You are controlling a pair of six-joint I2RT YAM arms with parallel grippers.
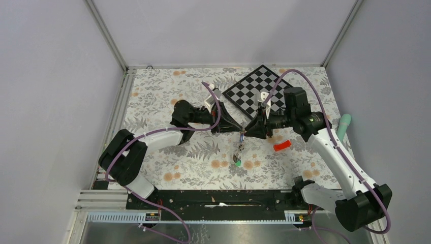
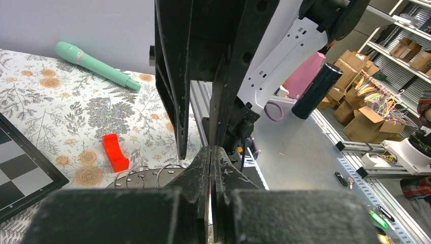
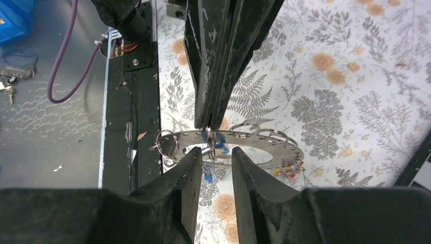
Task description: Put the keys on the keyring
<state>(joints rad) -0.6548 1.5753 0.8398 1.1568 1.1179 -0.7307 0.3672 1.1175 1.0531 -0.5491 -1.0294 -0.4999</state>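
The keyring, a grey flat ring with small split rings through its edge holes, is held above the floral mat. My left gripper comes in from above, shut on the ring's far edge. It is also shut in the left wrist view, with the keyring to its left. My right gripper is open, its fingertips either side of a split ring and a blue-tagged key at the near edge. Red and yellow tags hang at the right. From above, the grippers meet, and a green-tagged key dangles below.
A red oblong block lies on the mat just right of the grippers. A chequered board lies at the back. A teal handle lies at the mat's right edge. The black base rail runs along the near edge.
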